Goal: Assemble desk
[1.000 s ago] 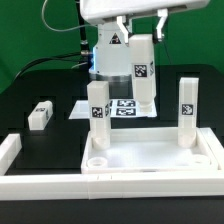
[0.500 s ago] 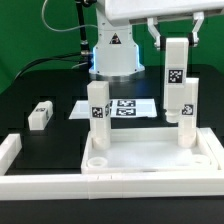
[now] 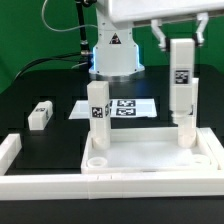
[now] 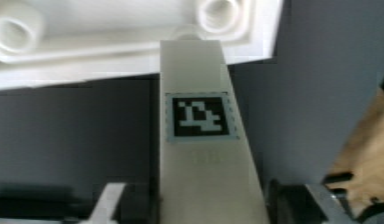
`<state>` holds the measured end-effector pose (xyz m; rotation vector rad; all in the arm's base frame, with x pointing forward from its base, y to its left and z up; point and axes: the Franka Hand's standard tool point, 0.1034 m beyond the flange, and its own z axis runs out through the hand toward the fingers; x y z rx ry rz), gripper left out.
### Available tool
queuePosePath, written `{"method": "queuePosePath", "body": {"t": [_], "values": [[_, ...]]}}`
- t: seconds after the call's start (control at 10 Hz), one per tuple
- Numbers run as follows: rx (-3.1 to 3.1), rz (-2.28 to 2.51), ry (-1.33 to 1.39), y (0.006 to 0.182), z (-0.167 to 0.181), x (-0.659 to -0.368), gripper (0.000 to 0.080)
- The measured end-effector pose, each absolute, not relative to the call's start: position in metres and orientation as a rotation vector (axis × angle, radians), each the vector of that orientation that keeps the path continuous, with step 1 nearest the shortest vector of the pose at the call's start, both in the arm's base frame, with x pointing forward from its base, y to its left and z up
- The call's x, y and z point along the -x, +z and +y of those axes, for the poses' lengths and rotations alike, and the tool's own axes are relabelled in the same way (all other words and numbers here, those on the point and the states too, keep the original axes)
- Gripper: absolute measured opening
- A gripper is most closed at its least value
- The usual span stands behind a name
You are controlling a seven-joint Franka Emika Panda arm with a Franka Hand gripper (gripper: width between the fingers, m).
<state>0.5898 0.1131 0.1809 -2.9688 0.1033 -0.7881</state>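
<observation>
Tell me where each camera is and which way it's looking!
Exterior view: off the arm, across the table from the robot's base, looking over the tabletop toward it; shows the arm's lower end and the gripper clamped on an upright leg.
Wrist view: on the wrist, looking down along the held leg to the tabletop's corner sockets; only the fingers show, beside the leg.
Shared: both see the held leg, its tag and the tabletop.
</observation>
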Motion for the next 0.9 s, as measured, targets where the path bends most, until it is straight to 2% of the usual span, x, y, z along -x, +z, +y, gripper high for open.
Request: {"method": "queuePosePath", "body": {"t": [0.4,0.9], "values": [[2.976,0.152,-0.769,0.163,0.112,-0.605,0.0294],[2.987,0.166,-0.771,0.155,0.103,-0.614,0.0294]]}}
